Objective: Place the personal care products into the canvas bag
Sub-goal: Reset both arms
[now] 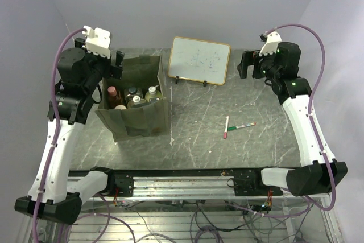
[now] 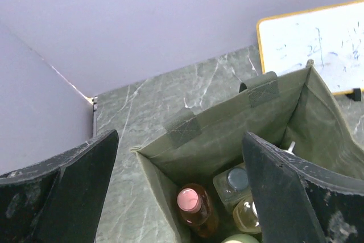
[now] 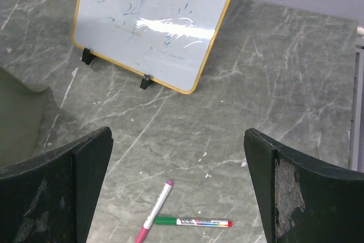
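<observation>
The olive canvas bag (image 1: 139,120) stands open on the left of the table. Several personal care products stand upright inside it: an orange bottle with a pink cap (image 2: 190,200), a clear bottle with a dark cap (image 2: 236,180) and a pale yellow one (image 2: 247,215). My left gripper (image 2: 179,138) hangs open over the bag's back left corner with nothing between its fingers. My right gripper (image 3: 177,132) is open and empty too, raised over the table's far right (image 1: 247,64), well away from the bag.
A wood-framed whiteboard (image 1: 200,60) leans upright at the back centre. A pink-tipped marker (image 3: 153,211) and a green marker (image 3: 193,221) lie touching on the marble tabletop (image 1: 193,112), right of the bag. The table's left edge runs close beside the bag.
</observation>
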Controlling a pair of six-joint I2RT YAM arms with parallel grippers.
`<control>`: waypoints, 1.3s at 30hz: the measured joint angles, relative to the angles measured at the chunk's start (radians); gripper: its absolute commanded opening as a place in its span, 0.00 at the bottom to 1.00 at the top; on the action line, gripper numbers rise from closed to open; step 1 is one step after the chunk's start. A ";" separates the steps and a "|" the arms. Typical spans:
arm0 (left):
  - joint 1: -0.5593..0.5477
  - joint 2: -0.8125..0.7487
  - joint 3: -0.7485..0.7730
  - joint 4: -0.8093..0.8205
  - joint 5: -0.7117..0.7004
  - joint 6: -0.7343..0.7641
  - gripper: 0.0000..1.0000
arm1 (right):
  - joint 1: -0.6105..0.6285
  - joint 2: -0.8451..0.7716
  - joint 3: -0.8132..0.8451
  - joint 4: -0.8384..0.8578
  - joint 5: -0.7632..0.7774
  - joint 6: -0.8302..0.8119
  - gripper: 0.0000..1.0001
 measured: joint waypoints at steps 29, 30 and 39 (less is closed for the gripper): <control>0.153 -0.200 -0.138 0.116 0.138 -0.059 0.99 | 0.000 -0.179 -0.067 0.141 0.265 -0.024 1.00; 0.153 -0.208 -0.150 0.122 0.140 -0.060 0.99 | 0.000 -0.179 -0.067 0.141 0.266 -0.023 1.00; 0.153 -0.224 -0.188 0.157 0.148 -0.100 0.99 | -0.001 -0.193 -0.079 0.138 0.266 -0.016 1.00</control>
